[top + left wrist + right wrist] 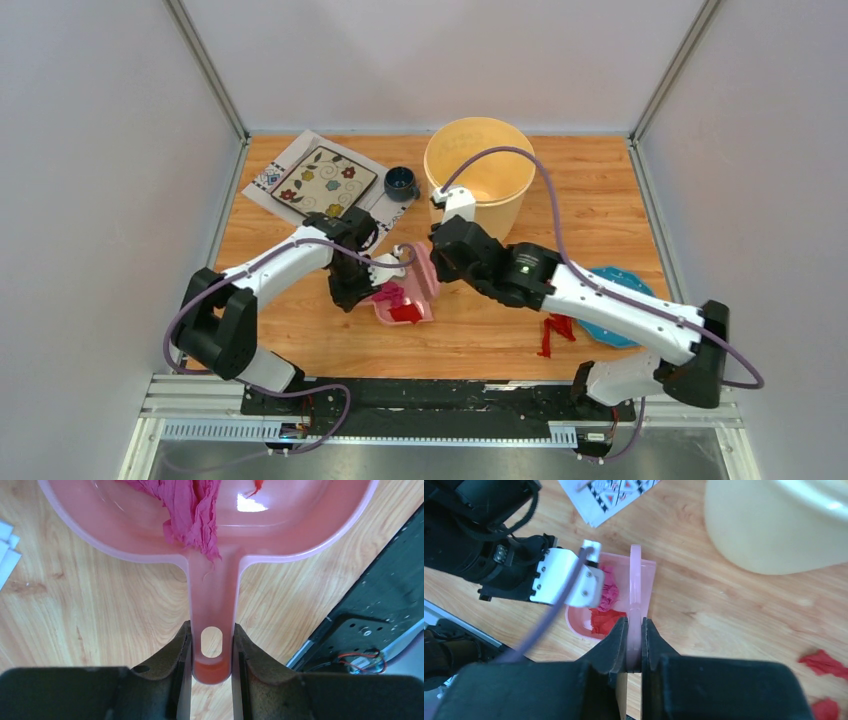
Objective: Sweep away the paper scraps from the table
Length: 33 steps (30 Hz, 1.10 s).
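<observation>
Magenta and red paper scraps sit heaped in the pink dustpan, just ahead of the left gripper, and a few red ones lie loose on the table beside the right arm's forearm. The left fingers are clamped tight on the dustpan's handle. The right gripper is pinched on the thin pink brush, which is held up in the air near the pan. The left arm bends in from the left, and the right arm stretches diagonally to centre.
</observation>
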### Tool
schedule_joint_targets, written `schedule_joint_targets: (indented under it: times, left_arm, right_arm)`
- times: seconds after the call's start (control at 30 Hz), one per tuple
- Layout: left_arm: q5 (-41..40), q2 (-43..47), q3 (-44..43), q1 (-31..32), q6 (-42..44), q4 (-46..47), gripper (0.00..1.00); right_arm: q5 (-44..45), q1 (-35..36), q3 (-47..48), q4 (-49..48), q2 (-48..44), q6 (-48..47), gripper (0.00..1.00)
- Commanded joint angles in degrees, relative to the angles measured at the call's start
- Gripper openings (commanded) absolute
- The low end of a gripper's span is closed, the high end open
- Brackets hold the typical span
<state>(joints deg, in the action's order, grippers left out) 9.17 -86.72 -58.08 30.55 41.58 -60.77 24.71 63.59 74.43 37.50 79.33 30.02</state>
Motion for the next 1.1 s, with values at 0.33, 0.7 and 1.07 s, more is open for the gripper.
schedule_joint_targets:
  times: [0.33,0.7,1.07]
  left_arm:
    - [19.75,15.96,-11.60,-6.46,-8.70,-1.28,0.00]
    - [3.34,0.71,-45.74,-2.17,-16.88,1.09,0.00]
    - [-43.68,-13.74,-52.44,10.93,8.12,29.88,0.00]
  right_arm:
    - [18.45,-10.31,8.53,24.89,-26.94,-3.66,0.00]
    - [11.86,-30.70,7.04,30.80,-26.69,-7.87,0.00]
    - [0.25,-43.90,-1.74,26.66,-26.24,-11.21,0.00]
